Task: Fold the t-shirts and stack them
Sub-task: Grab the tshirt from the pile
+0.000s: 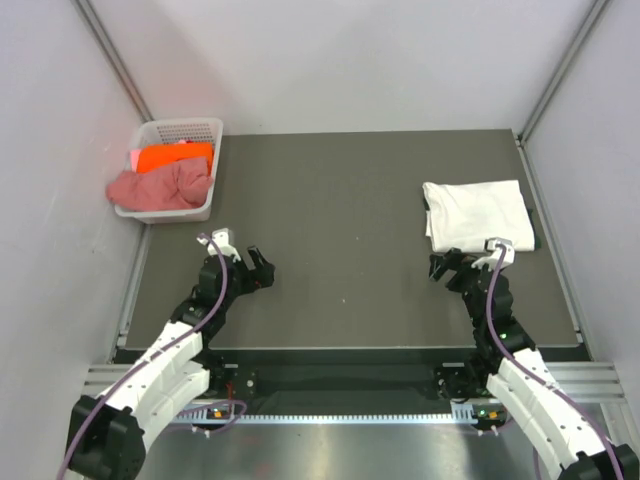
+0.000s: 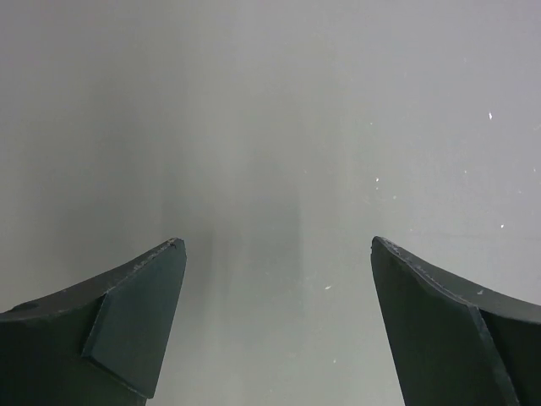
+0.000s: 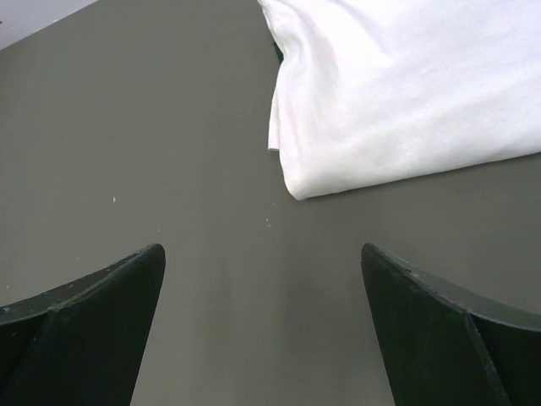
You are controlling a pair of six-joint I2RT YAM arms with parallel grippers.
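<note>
A folded white t-shirt [image 1: 476,212] lies flat on the dark mat at the right; it also shows in the right wrist view [image 3: 406,93]. A dusty pink-red t-shirt [image 1: 158,187] and a bright orange t-shirt [image 1: 172,157] lie crumpled in the white mesh basket [image 1: 187,128] at the back left. My left gripper [image 1: 258,272] is open and empty over bare mat at the near left, its jaws wide apart in its wrist view [image 2: 277,254]. My right gripper [image 1: 447,267] is open and empty just in front of the white shirt's near left corner [image 3: 264,254].
The dark mat [image 1: 340,210] covers the table between grey walls. The basket stands at its back left corner, partly off the mat's edge. A metal rail [image 1: 340,415] runs along the near edge by the arm bases.
</note>
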